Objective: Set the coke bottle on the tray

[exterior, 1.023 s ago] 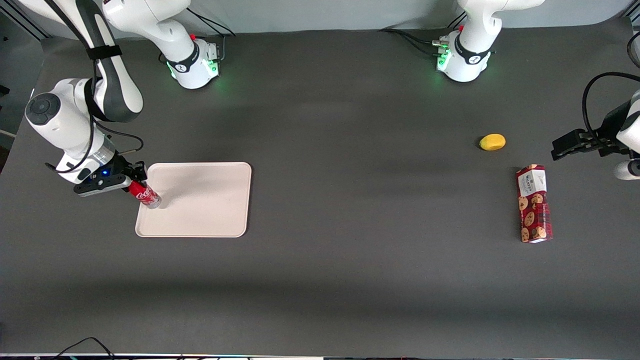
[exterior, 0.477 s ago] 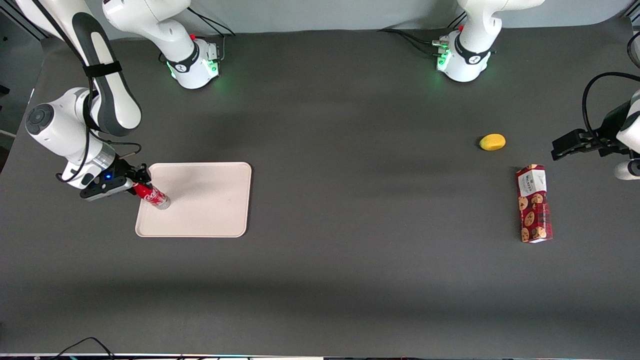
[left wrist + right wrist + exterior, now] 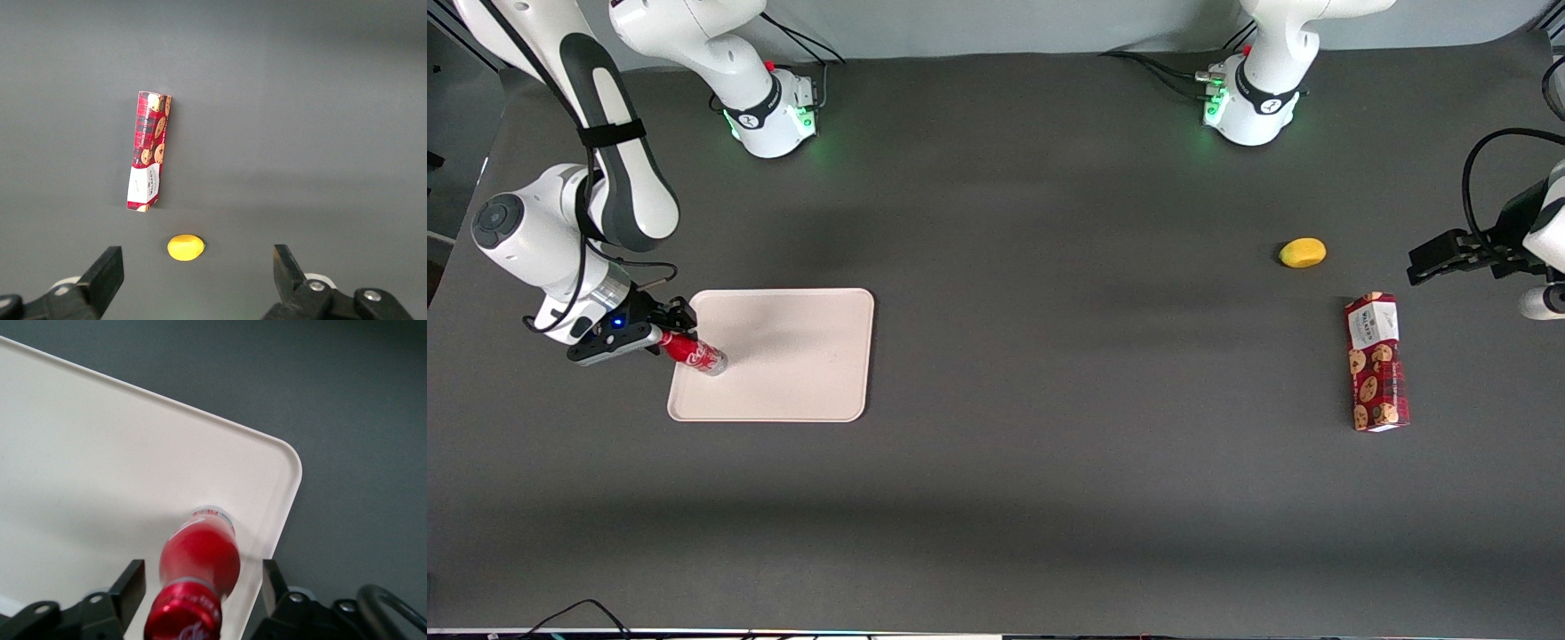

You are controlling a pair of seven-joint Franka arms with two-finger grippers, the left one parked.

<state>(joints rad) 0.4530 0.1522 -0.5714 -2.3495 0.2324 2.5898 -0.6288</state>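
1. With its fingers spread on either side of the coke bottle's (image 3: 692,353) cap end, the gripper (image 3: 660,331) sits at the tray's (image 3: 800,356) edge nearest the working arm's end of the table; the wrist view shows clear gaps between each finger and the bottle, so it is not pinching it.
2. Bottle stands on the tray with its silvery base down on the surface, close to the tray corner that is nearer the front camera; body upright, cap up between the fingers.
3. Wrist view: gripper (image 3: 203,587) straddles the bottle (image 3: 200,563), red cap closest to the camera, base resting just inside the tray's (image 3: 100,453) raised rim by its rounded corner.
4. Tray lies flat on the dark table (image 3: 1049,267); nothing else on it but the bottle.
5. Well apart from the tray, toward the parked arm's end of the table: a red cookie box (image 3: 1376,362) lying flat and a small yellow lemon (image 3: 1303,252) near it, farther from the front camera than the box.
6. Left wrist view shows the same pair, box (image 3: 148,151) and lemon (image 3: 185,247), apart from each other.
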